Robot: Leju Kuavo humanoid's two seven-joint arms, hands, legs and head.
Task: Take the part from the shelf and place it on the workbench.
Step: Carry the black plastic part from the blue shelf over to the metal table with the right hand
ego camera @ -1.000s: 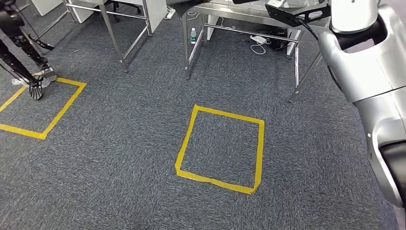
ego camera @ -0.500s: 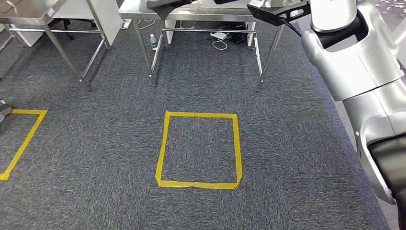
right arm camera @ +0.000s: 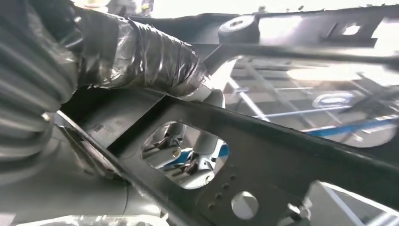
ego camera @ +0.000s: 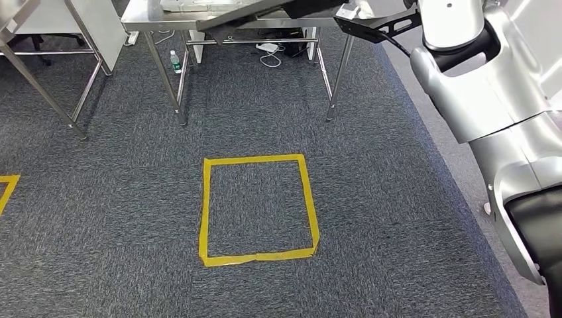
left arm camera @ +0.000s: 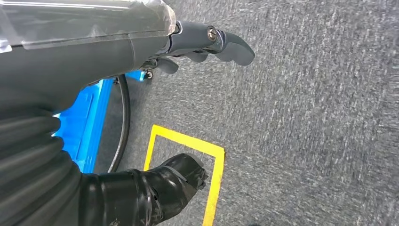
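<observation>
My right hand (right arm camera: 122, 61) grips a long black metal part (right arm camera: 263, 155) with cut-outs and drilled holes; the taped thumb lies over the part's upper edge. In the head view the part (ego camera: 252, 12) shows as a dark bar along the top edge, over the steel workbench (ego camera: 149, 16), and my silver right arm (ego camera: 490, 99) rises on the right. My left hand (left arm camera: 188, 108) hangs above the grey carpet with its fingers (left arm camera: 216, 44) apart from its thumb (left arm camera: 179, 179) and nothing in it.
A yellow tape square (ego camera: 301, 192) marks the carpet in front of the workbench. Under the bench stand a bottle (ego camera: 175, 63) and cables (ego camera: 268, 48). Another steel table (ego camera: 79, 99) stands to the left. A blue frame (left arm camera: 89, 127) lies near my left hand.
The camera has turned: the whole scene has shifted left, and the workbench and tape square now lie a little left of centre. The part stays in my right hand.
</observation>
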